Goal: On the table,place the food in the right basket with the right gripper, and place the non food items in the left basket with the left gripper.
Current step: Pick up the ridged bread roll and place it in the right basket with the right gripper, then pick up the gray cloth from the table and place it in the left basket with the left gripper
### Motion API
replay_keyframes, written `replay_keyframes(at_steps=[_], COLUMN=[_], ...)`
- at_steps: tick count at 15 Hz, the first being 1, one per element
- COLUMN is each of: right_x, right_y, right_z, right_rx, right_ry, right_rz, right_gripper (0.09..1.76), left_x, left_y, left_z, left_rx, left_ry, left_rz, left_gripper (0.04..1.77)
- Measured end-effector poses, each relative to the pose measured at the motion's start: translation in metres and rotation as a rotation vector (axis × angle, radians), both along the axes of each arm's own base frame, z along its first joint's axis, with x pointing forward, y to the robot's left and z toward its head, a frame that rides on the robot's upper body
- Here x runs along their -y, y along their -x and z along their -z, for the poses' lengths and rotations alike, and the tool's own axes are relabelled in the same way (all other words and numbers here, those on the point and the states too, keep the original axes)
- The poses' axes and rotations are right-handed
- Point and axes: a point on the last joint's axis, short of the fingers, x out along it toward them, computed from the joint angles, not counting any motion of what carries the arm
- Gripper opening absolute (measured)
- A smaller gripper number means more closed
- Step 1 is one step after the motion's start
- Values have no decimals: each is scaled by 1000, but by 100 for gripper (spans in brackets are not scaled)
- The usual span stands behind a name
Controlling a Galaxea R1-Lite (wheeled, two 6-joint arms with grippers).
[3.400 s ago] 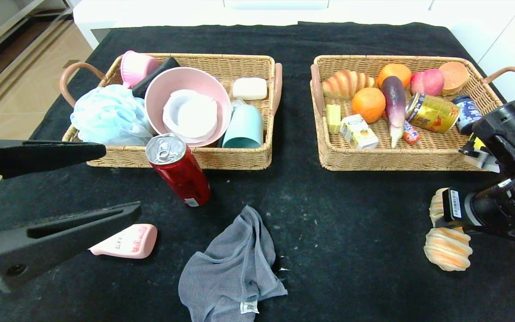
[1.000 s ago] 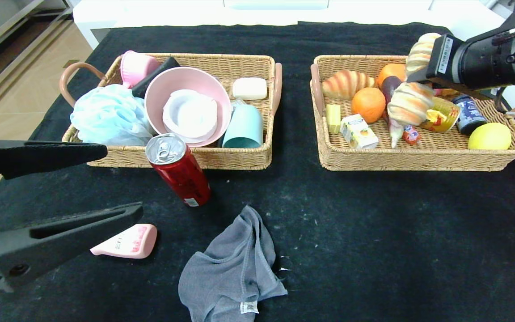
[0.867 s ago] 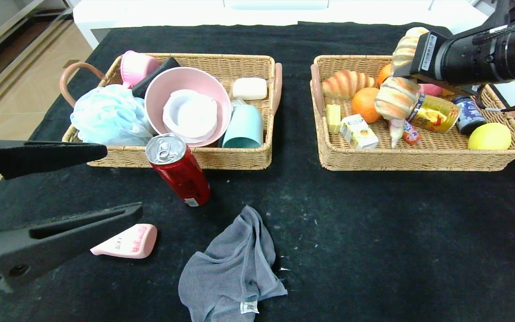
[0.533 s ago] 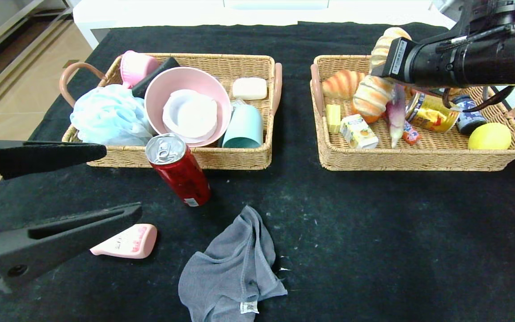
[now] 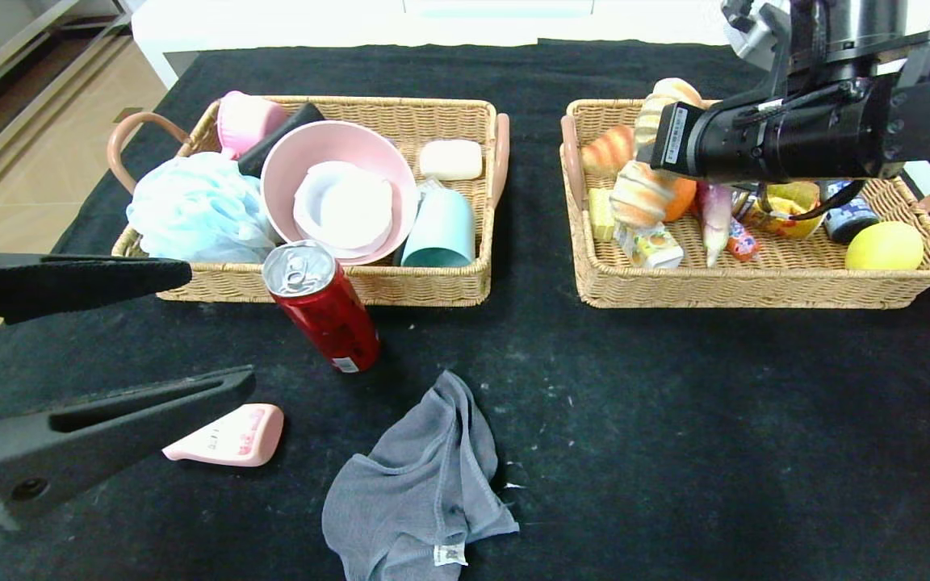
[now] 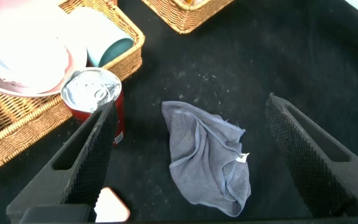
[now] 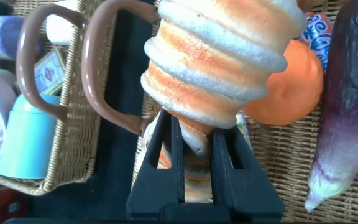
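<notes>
My right gripper (image 7: 194,124) is shut on the striped bread roll (image 5: 641,198), pinching its middle. It holds the roll over the left end of the right basket (image 5: 756,284), above an orange (image 7: 288,87) and a juice box (image 5: 652,244). The yellow can (image 5: 788,202) lies in that basket, and the peach is hidden behind the arm. On the table (image 5: 675,420) the red can (image 5: 321,307) stands before the left basket (image 5: 433,286). The grey cloth (image 5: 416,484) and the pink bottle (image 5: 227,436) lie nearer me. My left gripper (image 5: 223,323) hovers open at the front left, with the cloth (image 6: 207,155) below its fingers.
The left basket holds a blue bath sponge (image 5: 194,206), a pink bowl (image 5: 340,190), a teal cup (image 5: 439,230) and a soap bar (image 5: 450,159). The right basket also holds a croissant (image 5: 606,149), an eggplant (image 5: 714,218), a lemon (image 5: 883,246) and a blue can (image 5: 844,218).
My right arm lifted the bread roll from the table's front right. Over the last second it carried it leftwards across the right basket to that basket's left end. The left gripper stayed put.
</notes>
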Motion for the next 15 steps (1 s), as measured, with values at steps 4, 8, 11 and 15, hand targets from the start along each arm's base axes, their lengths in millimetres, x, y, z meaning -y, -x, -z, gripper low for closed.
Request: replay_keyframes(at_steps=[4,8,11,15], right_x=[-1,-1,0,4], right_y=[-2,-3,-3,-1], right_z=[3,3,4,3], right_rx=[-6,-9,-13,-13], right_ry=[4,5,7,23], right_rz=[-2,-1,1,4], right_gripper=[93,124,139,151], left_x=[0,0,-1,-1], left_y=[0,1,1,2], left_z=[0,0,0,-1], left_rx=[0,1,3,6], left_ry=[0,0,1,4], left_rz=[0,0,0,0], left_gripper=[172,172,172,172])
